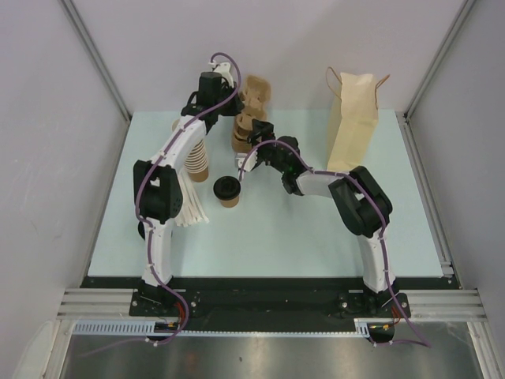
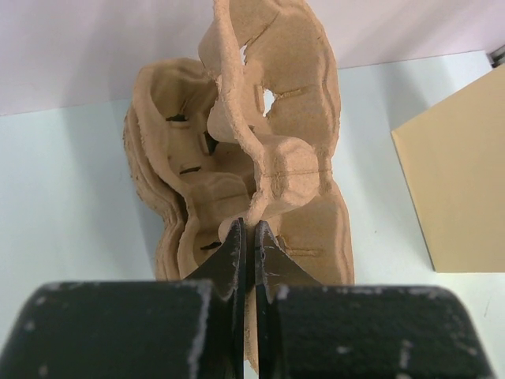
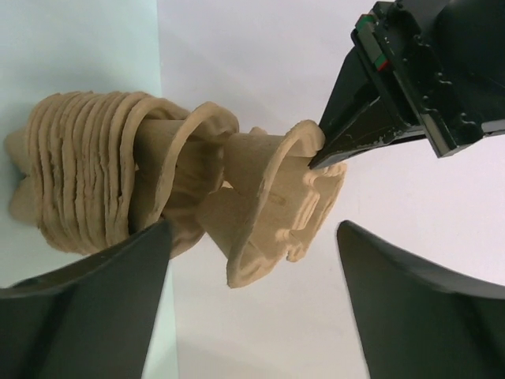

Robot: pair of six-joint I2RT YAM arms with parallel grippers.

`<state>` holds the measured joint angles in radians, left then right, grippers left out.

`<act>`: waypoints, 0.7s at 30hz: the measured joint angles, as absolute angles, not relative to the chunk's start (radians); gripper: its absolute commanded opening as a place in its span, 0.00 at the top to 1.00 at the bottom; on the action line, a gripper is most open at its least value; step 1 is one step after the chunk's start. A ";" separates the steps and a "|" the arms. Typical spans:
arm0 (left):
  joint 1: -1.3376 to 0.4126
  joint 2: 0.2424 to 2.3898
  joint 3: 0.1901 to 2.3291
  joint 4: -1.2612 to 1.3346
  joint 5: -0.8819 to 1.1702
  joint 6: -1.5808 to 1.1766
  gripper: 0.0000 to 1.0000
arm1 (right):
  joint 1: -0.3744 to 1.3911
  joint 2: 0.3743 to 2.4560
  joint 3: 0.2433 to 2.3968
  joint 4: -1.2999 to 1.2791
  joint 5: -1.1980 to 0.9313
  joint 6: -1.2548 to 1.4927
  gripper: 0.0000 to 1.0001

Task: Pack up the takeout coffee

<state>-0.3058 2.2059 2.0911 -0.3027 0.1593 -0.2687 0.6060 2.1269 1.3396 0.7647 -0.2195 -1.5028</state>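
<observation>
A: What is seen, from the largest thing down?

B: A pale table (image 1: 316, 237) is seen, with a paper bag (image 1: 353, 126) stood upright at its far right. A stack of pulp cup carriers (image 3: 79, 174) is set near the far middle. A stack of lidless cups (image 1: 197, 162) is partly hidden under the left arm.

A: Where is the takeout coffee found?

B: The takeout coffee (image 1: 227, 190) is stood upright on the table with its lid on. It is placed just in front of the carriers, between the arms and apart from both grippers.

A: How are the fingers set?

B: One carrier (image 2: 276, 118) is pinched by its rim in the left gripper (image 2: 247, 245), with the jaws pressed nearly together. The right gripper (image 3: 252, 229) is held spread wide beside the stack.
</observation>
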 measured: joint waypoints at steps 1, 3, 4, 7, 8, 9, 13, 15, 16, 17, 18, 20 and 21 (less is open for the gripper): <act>-0.306 2.206 2.091 -0.296 0.165 -0.269 1.00 | 0.606 2.119 1.332 0.759 -0.219 -1.501 0.00; -0.306 2.203 2.090 -0.283 0.173 -0.269 1.00 | 0.606 2.090 1.315 0.736 -0.217 -1.500 0.00; -0.305 2.200 2.090 -0.271 0.181 -0.270 1.00 | 0.606 2.072 1.308 0.724 -0.218 -1.497 0.00; -0.306 2.185 2.090 -0.252 0.192 -0.269 1.00 | 0.606 2.017 1.298 0.700 -0.216 -1.482 0.00; -0.306 2.176 2.090 -0.249 0.196 -0.269 1.00 | 0.606 1.991 1.295 0.686 -0.217 -1.470 0.01; -0.305 2.168 2.090 -0.248 0.198 -0.269 1.00 | 0.607 1.962 1.293 0.667 -0.216 -1.458 0.00; -0.305 2.106 2.090 -0.249 0.225 -0.271 1.00 | 0.610 1.821 1.288 0.561 -0.203 -1.367 0.00; -0.305 2.062 2.088 -0.249 0.245 -0.276 1.00 | 0.613 1.724 1.287 0.483 -0.197 -1.281 0.00; -0.305 2.033 2.080 -0.246 0.256 -0.282 1.00 | 0.614 1.668 1.287 0.439 -0.197 -1.234 0.00; -0.305 1.996 2.064 -0.240 0.268 -0.288 1.00 | 0.614 1.610 1.287 0.398 -0.196 -1.169 0.00; -0.305 1.959 2.043 -0.236 0.277 -0.293 1.00 | 0.614 1.549 1.287 0.360 -0.196 -1.099 0.00; -0.303 1.840 1.957 -0.201 0.305 -0.314 1.00 | 0.612 1.446 1.297 0.295 -0.194 -0.971 0.00; -0.303 1.774 1.899 -0.176 0.319 -0.326 1.00 | 0.611 1.398 1.318 0.245 -0.191 -0.876 0.02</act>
